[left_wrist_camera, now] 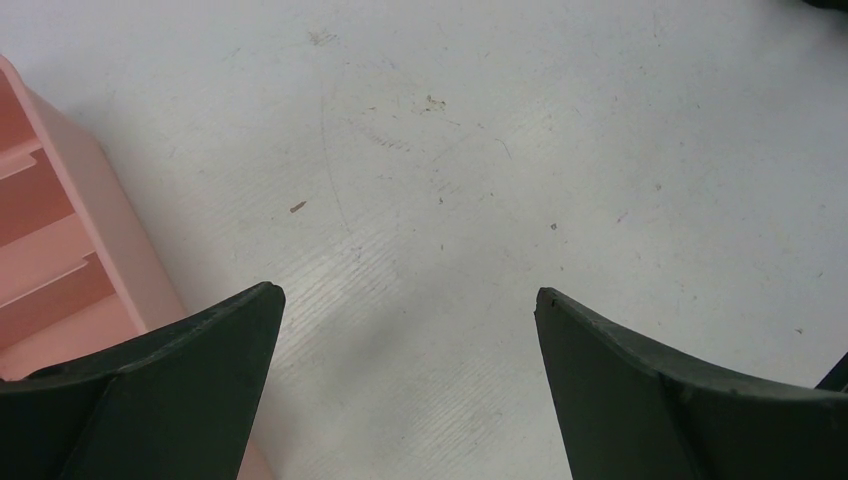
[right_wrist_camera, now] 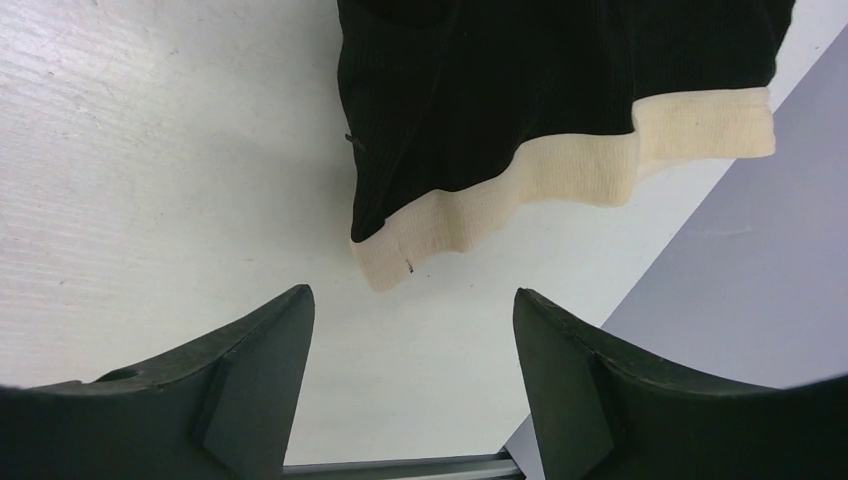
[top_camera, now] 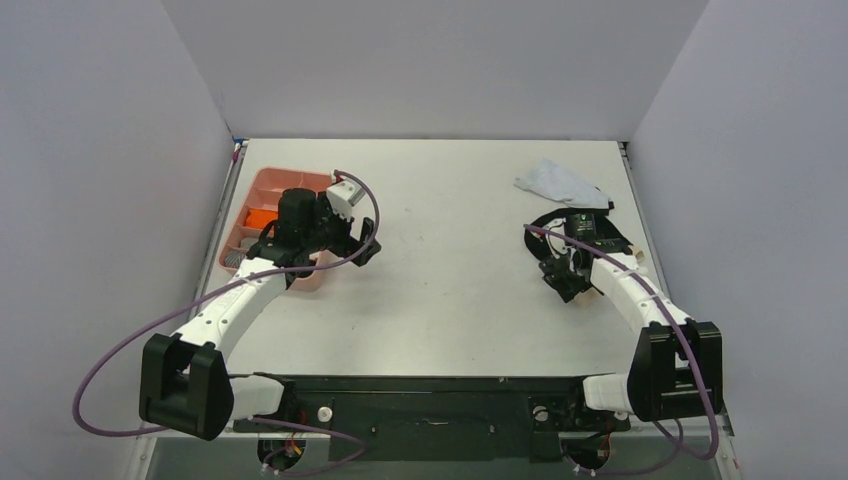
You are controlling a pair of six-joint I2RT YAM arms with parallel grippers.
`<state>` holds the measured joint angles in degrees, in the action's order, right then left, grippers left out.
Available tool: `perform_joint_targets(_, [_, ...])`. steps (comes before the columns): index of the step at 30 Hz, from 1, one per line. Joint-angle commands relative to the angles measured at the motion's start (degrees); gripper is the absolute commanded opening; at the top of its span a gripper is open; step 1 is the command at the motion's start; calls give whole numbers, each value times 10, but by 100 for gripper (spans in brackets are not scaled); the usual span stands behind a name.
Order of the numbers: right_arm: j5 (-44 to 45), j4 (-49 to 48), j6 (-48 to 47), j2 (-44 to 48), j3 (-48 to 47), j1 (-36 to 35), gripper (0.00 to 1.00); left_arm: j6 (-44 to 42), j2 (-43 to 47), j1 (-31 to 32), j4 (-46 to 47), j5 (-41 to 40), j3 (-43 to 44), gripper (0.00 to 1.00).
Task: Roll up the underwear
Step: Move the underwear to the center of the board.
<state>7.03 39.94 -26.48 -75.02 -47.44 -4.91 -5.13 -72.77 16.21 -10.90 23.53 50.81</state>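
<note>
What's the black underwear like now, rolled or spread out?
Spread out: the black underwear lies flat on the table, beige waistband exposed.

left arm: stretches forward from its base, angled toward the middle | left gripper: jaws wide apart, tips aimed more sideways than down | right arm: stretches forward from its base, angled toward the middle, wrist low | right gripper: jaws apart, narrower than the left, tips aimed down
</note>
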Motion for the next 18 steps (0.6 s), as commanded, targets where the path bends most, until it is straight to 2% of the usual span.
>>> perform_joint_targets(1, [-6,-6,-10,-20,-9,8,67,-2,22,2,34,-9,-3,97])
perform_joint_targets(6, [-3,-28,-23,-72,-11,17,61,-2,28,2,36,-10,-5,97])
perform_joint_targets(10, [-5,-35,-35,-120,-21,27,48,-4,36,2,36,-12,-7,97])
perform_joint_targets(12, [-13,-31,-36,-137,-27,25,38,-4,39,3,37,-13,-8,97])
perform_joint_targets(14, [-20,-20,-37,-150,-35,20,19,-5,41,2,38,-13,-7,97])
perform_joint_targets(16, [-30,-6,-38,-154,-45,15,5,-6,43,3,39,-15,-6,97])
perform_joint_targets(18, [-44,15,-36,-153,-61,4,0,-7,45,3,41,-20,-7,97])
